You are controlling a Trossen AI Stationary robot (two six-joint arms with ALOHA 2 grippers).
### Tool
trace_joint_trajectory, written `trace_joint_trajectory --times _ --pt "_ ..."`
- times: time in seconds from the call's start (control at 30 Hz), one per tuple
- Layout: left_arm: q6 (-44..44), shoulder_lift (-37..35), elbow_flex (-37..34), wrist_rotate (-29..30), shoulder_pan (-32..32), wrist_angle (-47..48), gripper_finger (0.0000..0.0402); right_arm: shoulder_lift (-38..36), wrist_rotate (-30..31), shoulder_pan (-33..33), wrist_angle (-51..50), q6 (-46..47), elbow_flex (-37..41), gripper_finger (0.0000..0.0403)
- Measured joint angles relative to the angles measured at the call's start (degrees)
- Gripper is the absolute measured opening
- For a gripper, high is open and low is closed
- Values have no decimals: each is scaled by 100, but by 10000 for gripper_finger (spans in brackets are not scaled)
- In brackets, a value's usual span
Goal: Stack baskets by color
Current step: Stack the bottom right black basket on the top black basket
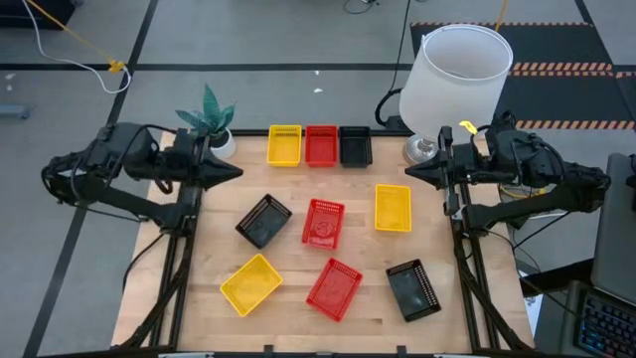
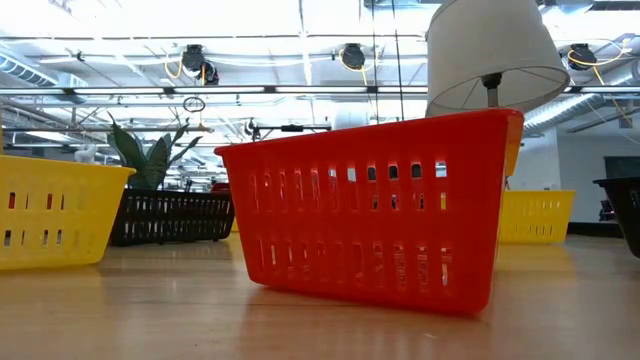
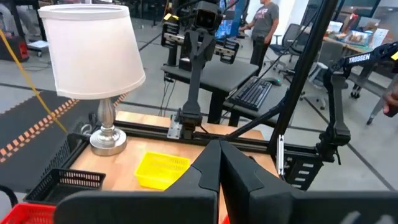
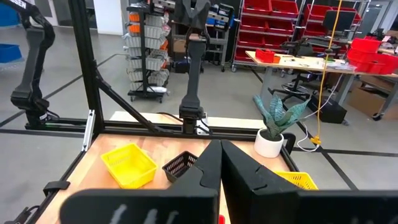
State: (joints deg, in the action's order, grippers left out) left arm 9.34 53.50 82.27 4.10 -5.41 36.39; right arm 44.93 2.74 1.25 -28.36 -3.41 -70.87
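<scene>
Three baskets stand side by side along the table's far edge: yellow [image 1: 284, 145], red [image 1: 320, 145] and black [image 1: 355, 145]. Several more lie loose on the wood: a black one [image 1: 263, 220], a red one [image 1: 323, 222], a yellow one [image 1: 393, 208], and nearer the front a yellow one [image 1: 250, 283], a red one [image 1: 334, 288] and a black one [image 1: 412, 289]. Each rests on its own base, none stacked. My left gripper [image 1: 237, 171] hovers shut above the table's left side, pointing right. My right gripper [image 1: 407, 174] hovers shut above the right side, pointing left. Both are high above the baskets.
A lamp with a white shade [image 1: 459, 75] stands at the far right corner. A small potted plant [image 1: 214, 124] stands at the far left corner. Dark frame bars run along both side edges. A person [image 3: 264, 18] stands far off in the room.
</scene>
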Motion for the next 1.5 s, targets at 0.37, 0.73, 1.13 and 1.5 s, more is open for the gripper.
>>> trace_joint_trajectory --times 0.37,0.73,1.13,1.5 --pt "-35 606 156 2 -348 -45 5 0 -7 0 37 543 0 0" --pt "1557 920 156 111 -307 -648 5 65 -561 247 435 2951 0 0" --pt "1543 868 156 105 -297 -616 5 1240 -93 1134 0 5223 -890 0" --pt "1521 888 154 94 -297 -425 5 3554 794 2105 -3470 5656 -4528 0"
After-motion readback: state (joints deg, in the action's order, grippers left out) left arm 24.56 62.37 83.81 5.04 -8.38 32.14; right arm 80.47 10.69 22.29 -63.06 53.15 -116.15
